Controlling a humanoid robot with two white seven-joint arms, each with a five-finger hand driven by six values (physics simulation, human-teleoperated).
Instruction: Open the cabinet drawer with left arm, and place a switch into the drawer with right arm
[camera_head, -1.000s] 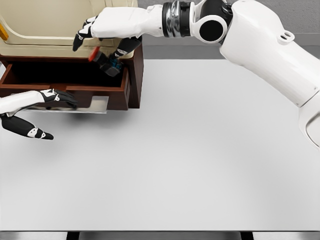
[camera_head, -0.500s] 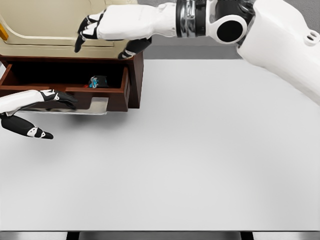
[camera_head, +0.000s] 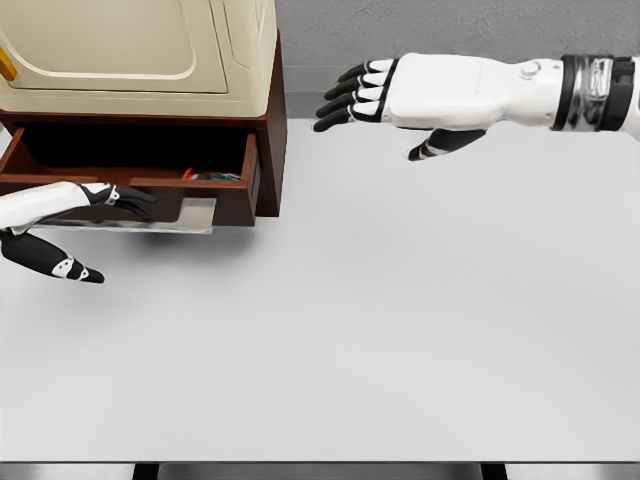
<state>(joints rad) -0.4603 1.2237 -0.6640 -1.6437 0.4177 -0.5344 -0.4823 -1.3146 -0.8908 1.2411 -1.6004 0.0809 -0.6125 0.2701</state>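
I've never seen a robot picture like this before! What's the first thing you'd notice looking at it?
Probably the big white right hand floating above the table near the top, fingers spread and holding nothing. Next, the open brown drawer of the cabinet at upper left, where a bit of the red and blue switch peeks over the front edge. The left hand is at the drawer's front.

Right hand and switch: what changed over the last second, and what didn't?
The right hand let go of the switch, which dropped into the drawer and now barely shows above its front. The hand then drew back rightward, off the cabinet, fingers open and empty. The left hand stayed at the drawer front; the drawer remained open.
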